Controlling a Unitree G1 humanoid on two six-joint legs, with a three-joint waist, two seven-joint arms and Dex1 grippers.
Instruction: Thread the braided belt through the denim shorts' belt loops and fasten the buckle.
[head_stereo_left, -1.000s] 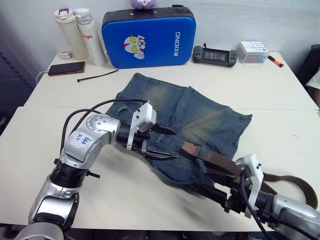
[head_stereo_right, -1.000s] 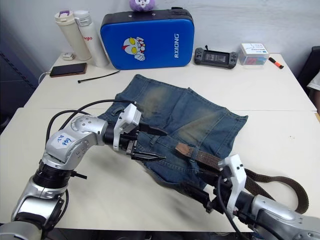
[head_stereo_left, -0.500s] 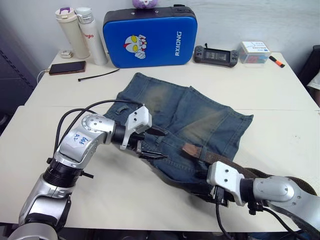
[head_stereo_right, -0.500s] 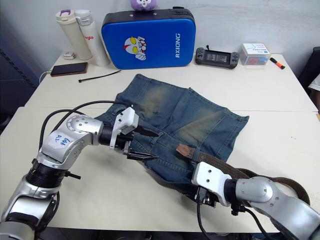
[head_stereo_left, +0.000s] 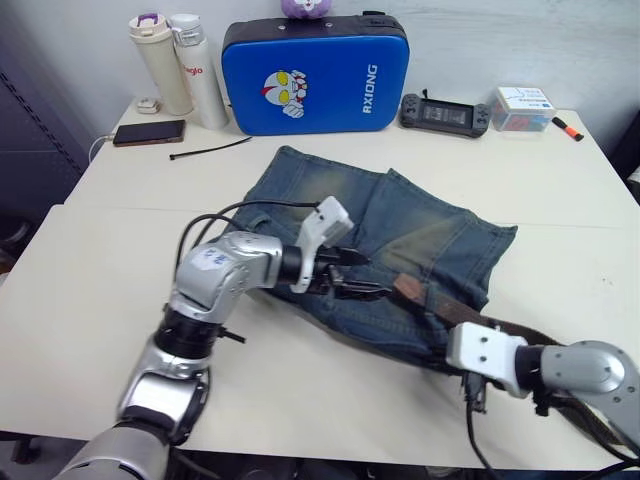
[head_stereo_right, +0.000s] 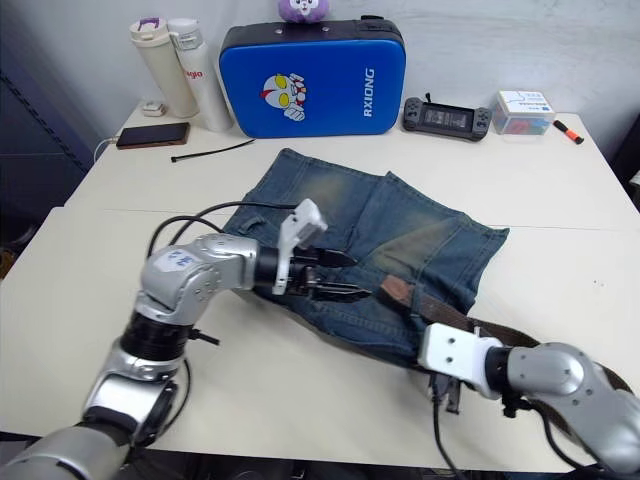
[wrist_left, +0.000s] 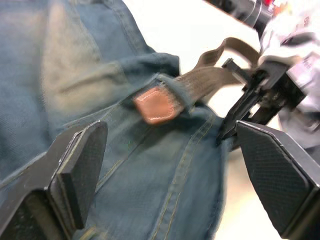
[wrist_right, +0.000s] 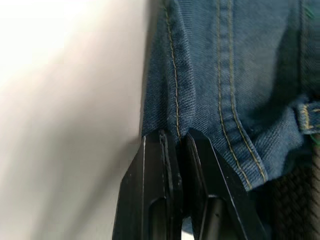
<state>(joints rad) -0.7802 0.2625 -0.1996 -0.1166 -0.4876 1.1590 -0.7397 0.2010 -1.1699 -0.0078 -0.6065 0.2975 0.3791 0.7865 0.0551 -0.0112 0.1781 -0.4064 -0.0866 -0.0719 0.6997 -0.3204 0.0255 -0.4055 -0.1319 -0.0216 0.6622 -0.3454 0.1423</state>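
Observation:
The denim shorts (head_stereo_left: 400, 220) lie flat mid-table. The braided belt (head_stereo_right: 440, 310) runs from the right across the waistband, and its brown leather tip (wrist_left: 156, 104) pokes out from under a belt loop (wrist_left: 172, 87). My left gripper (head_stereo_left: 368, 277) hovers open over the shorts, just left of that tip, holding nothing. My right gripper (wrist_right: 175, 140) sits at the near edge of the shorts, its fingers pinched on the waistband hem beside the belt. The buckle is out of view.
At the back stand a blue case (head_stereo_left: 315, 72), two bottles (head_stereo_left: 180, 62), a phone (head_stereo_left: 148, 132), a black cable tie (head_stereo_left: 210, 148), a game controller (head_stereo_left: 445, 110), a small box (head_stereo_left: 522, 105) and an orange marker (head_stereo_left: 565, 127).
My right gripper has closed onto the waistband edge. The left gripper has moved right, closer to the belt tip, still open. The camera has also shifted.

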